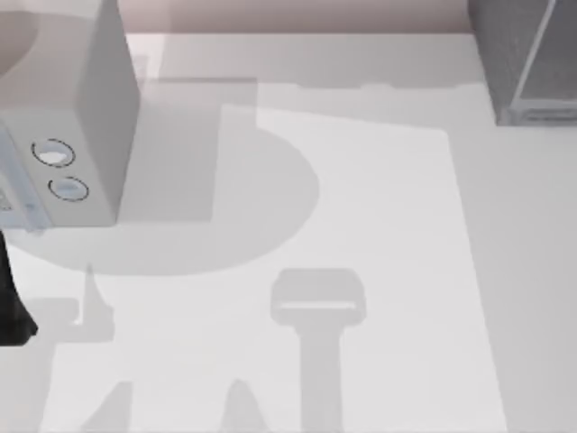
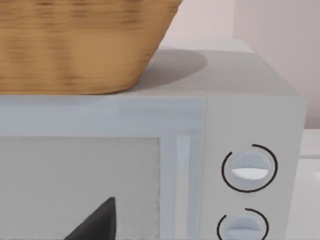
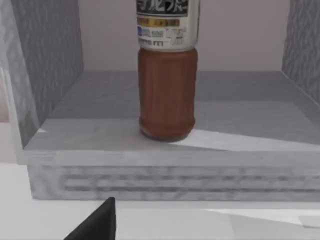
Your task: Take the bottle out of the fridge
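Observation:
The bottle (image 3: pixel 167 95) stands upright on the floor of the fridge (image 3: pixel 150 172), near its front lip. It has a brown ribbed body and a pale printed label; its top is cut off by the frame. The fridge's dark speckled walls rise on both sides, and its open front faces my right wrist camera. A dark tip of my right gripper (image 3: pixel 97 222) shows on the near side of the lip, apart from the bottle. From above, the fridge (image 1: pixel 527 54) sits at the table's far right corner. My left gripper (image 2: pixel 97 222) hangs in front of the light grey box.
A light grey box with two round dials (image 1: pixel 63 117) stands at the far left of the white table (image 1: pixel 379 271). A wicker basket (image 2: pixel 75 45) rests on top of it. A dark piece of my left arm (image 1: pixel 11 307) shows at the left edge.

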